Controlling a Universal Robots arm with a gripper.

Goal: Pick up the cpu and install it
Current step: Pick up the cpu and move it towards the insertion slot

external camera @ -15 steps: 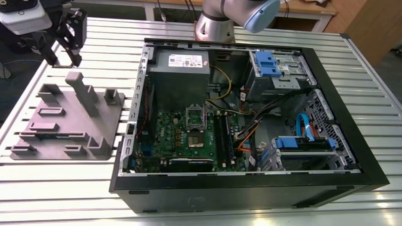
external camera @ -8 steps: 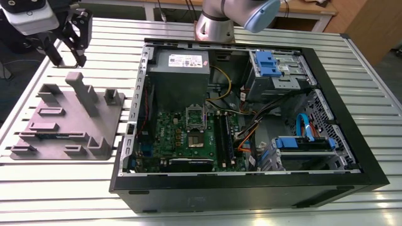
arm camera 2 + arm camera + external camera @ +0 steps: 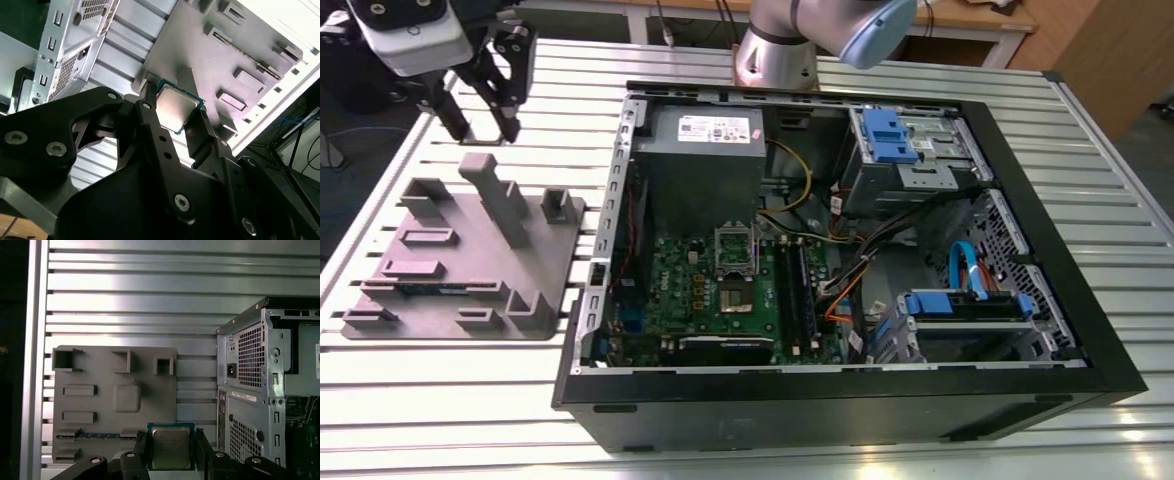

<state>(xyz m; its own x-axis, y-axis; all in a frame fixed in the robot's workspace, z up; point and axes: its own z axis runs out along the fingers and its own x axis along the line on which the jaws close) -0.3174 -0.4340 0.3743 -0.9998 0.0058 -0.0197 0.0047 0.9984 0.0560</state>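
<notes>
- The cpu (image 3: 171, 446) was clamped by two opposite edges between the black fingers (image 3: 141, 447) of the gripper (image 3: 171, 439). Its silvery metal top faced the camera in the first wrist view.
- The chip was nearly square, so no long axis stood out. In that view its edges ran in line with the slats of the desk (image 3: 150, 290); in the second wrist view it appeared turned cornerwise.
- The edge nearest the gripper's body was in view between the fingers, and a finger overlapped one side in the second wrist view.
- The chip was held level, not on edge.
- In the exterior view the gripper hung over the desk just past the far end of the grey tray (image 3: 427, 260), at the exterior view's left of the open computer case (image 3: 854, 400). The chip between its fingertips was too small to make out there.
- That view looked into the case at the motherboard socket (image 3: 734, 255), while the first wrist view showed the case's perforated back panel (image 3: 250, 390) beside the tray.
</notes>
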